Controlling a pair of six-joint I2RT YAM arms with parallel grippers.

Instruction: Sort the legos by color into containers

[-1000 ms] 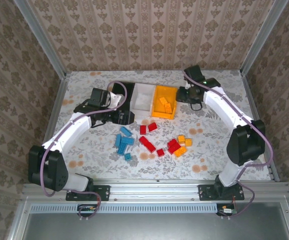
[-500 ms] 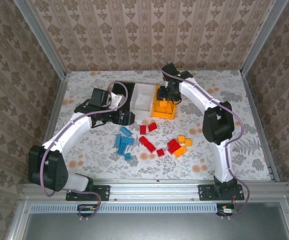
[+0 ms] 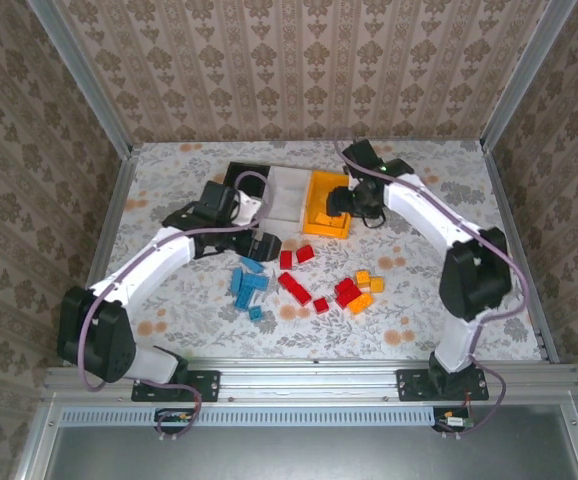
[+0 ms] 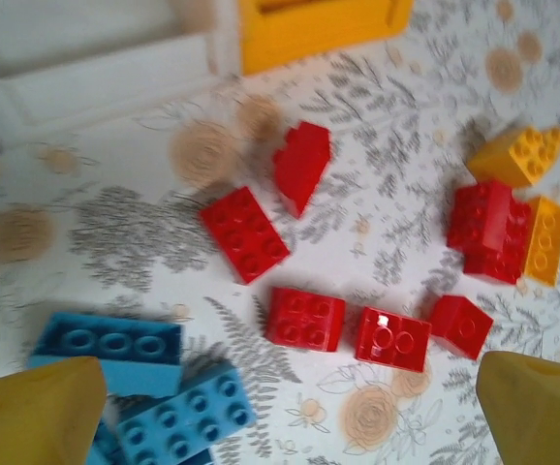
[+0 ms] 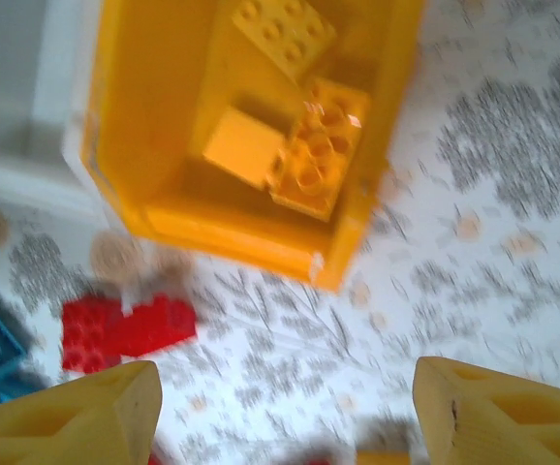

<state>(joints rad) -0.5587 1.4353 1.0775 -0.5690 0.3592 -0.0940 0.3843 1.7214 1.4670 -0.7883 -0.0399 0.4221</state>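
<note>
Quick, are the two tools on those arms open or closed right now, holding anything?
Left tool: open, holding nothing.
Right tool: open, holding nothing.

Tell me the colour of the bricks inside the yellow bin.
Orange-yellow bricks; right wrist view shows them best.

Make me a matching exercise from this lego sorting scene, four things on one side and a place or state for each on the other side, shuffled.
Column one:
1. blue legos
2. orange-yellow bin
3. white bin
4. left gripper

Column two:
a. between the black bin and the orange-yellow bin
b. open wide
c. loose, left of the red legos
d. holds orange-yellow bricks

Pairs: 1-c, 2-d, 3-a, 4-b.
</note>
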